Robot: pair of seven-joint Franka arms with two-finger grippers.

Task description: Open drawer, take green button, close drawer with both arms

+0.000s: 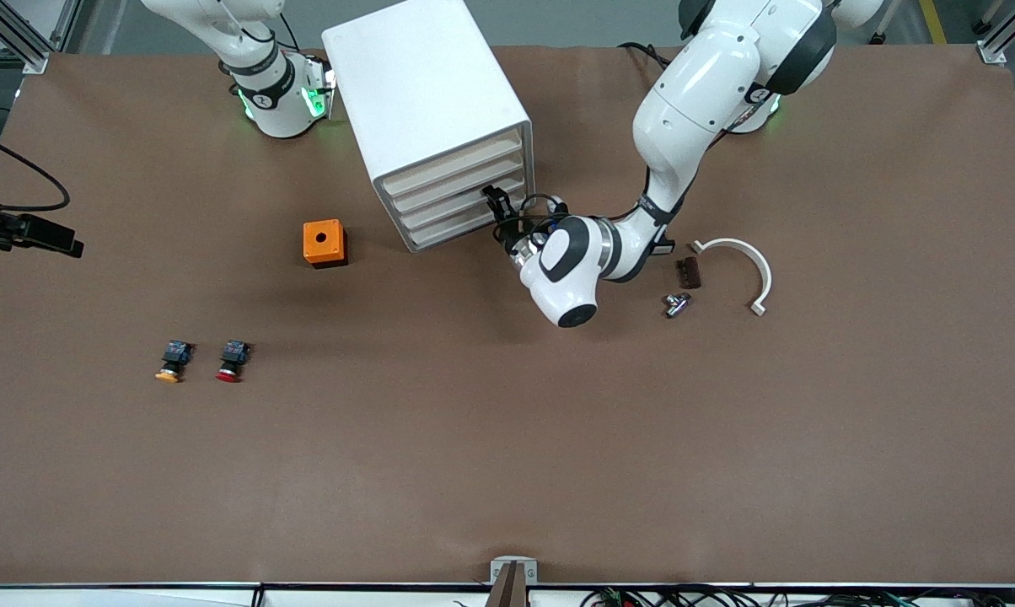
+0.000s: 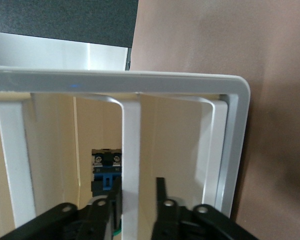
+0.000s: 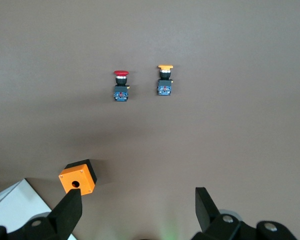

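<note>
Just past left end effector [image 2: 139, 192]: button [image 2: 106, 172]

Glossy white plastic cabinet [image 1: 427, 93], matt brown table [image 1: 507, 438], shiny metal fitting [image 1: 676, 303], smooth orange box [image 1: 324, 242].

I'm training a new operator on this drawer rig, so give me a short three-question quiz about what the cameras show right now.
1. True or false: the right tool, up over the table, is shut.
2. Choose one: the left tool is closing on A) the orange box, B) a drawer front of the white cabinet, C) the curved white piece.
3. Fill in: the two buttons lying on the open table, nearer the front camera than the cabinet, have caps coloured ___ and ___.

Key
1. False: its fingers stand wide apart.
2. B.
3. Red and yellow: the red button and the yellow button.
</note>
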